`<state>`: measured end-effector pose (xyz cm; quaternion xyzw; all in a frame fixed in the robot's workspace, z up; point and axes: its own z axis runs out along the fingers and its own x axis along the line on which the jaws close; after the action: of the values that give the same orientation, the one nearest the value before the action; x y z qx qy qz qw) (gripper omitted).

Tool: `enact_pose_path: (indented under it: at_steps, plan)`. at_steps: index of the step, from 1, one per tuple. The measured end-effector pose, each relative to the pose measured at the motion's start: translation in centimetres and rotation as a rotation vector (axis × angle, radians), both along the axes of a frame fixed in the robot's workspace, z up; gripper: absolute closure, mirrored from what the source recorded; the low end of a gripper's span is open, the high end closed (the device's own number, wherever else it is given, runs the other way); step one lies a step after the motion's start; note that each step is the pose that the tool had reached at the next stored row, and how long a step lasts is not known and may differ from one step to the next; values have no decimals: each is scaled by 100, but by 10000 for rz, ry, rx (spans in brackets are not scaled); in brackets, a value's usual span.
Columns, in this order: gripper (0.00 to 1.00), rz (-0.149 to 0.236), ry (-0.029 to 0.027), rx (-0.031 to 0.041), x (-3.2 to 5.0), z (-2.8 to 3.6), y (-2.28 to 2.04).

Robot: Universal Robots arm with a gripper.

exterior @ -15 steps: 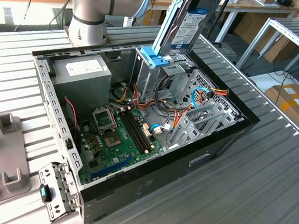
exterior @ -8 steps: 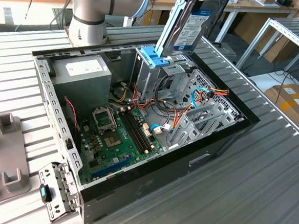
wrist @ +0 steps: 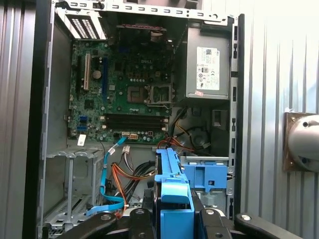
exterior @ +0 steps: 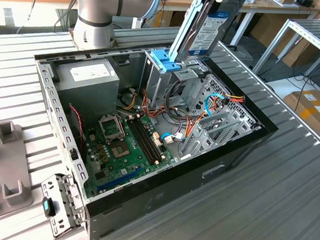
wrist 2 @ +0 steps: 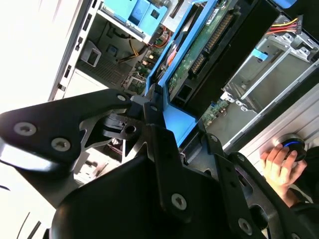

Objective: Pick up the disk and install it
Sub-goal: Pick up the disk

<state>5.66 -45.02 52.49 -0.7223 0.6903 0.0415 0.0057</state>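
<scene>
**Disk gripped and tilted above the drive cage, not yet seated**
The gripper [wrist: 172, 221] is clenched on the disk [exterior: 209, 27], pinching its blue side rails. The disk hangs slanted over the far side of the open case [exterior: 159, 202], its lower end just beside the blue handle [exterior: 165, 61] atop the drive cage [exterior: 176, 85]. At this slant a rail could catch on the handle or cage edge, jamming or twisting in the grip. The loose cables [exterior: 195, 120] toward the exterior view's right could also get pinched.

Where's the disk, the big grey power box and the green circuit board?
disk [exterior: 210, 31], exterior view, its white label.
power box [exterior: 89, 71], exterior view, its top sticker.
circuit board [exterior: 122, 150], exterior view, its middle.
</scene>
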Motion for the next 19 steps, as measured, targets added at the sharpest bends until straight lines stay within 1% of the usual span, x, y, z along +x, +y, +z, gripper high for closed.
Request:
enact_pose_path:
  at_steps: [3,10,19]
  plan:
    - [63,0,0,-1,18,0,-19]
    - [63,0,0,1,72,-2,-80]
    - [63,0,0,0,126,-3,-138]
